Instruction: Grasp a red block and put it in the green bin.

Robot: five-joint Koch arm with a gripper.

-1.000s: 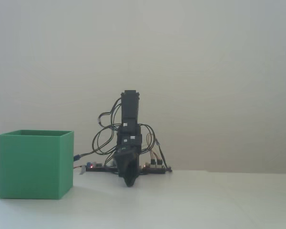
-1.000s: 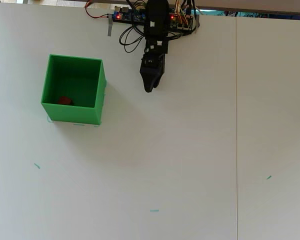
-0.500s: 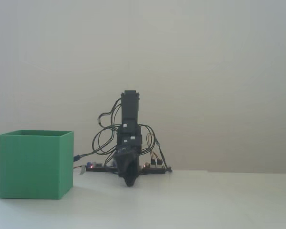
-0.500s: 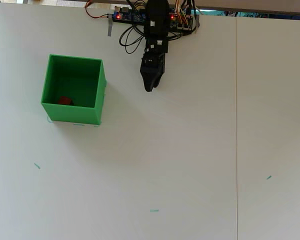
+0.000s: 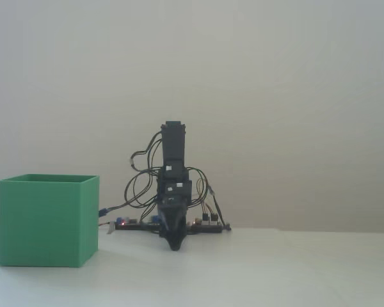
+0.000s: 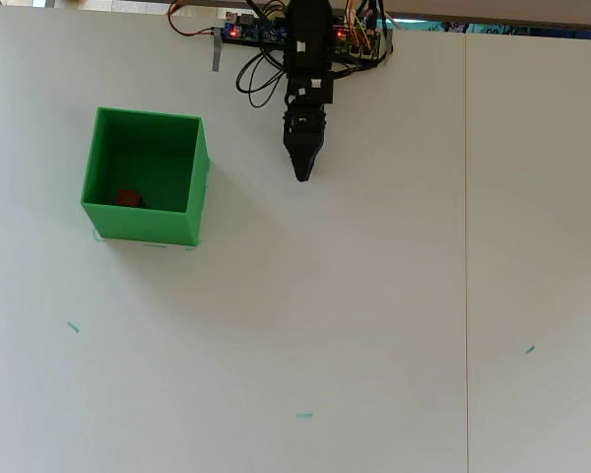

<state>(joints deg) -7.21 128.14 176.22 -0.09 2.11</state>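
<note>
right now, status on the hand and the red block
Hand clear of the green bin, tips together, holding nothing. Red block inside the bin, near its front wall. Nothing in the way.

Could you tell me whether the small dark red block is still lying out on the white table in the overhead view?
No, the small dark red block lies inside the large bright green plastic bin, near its lower left corner.
</note>
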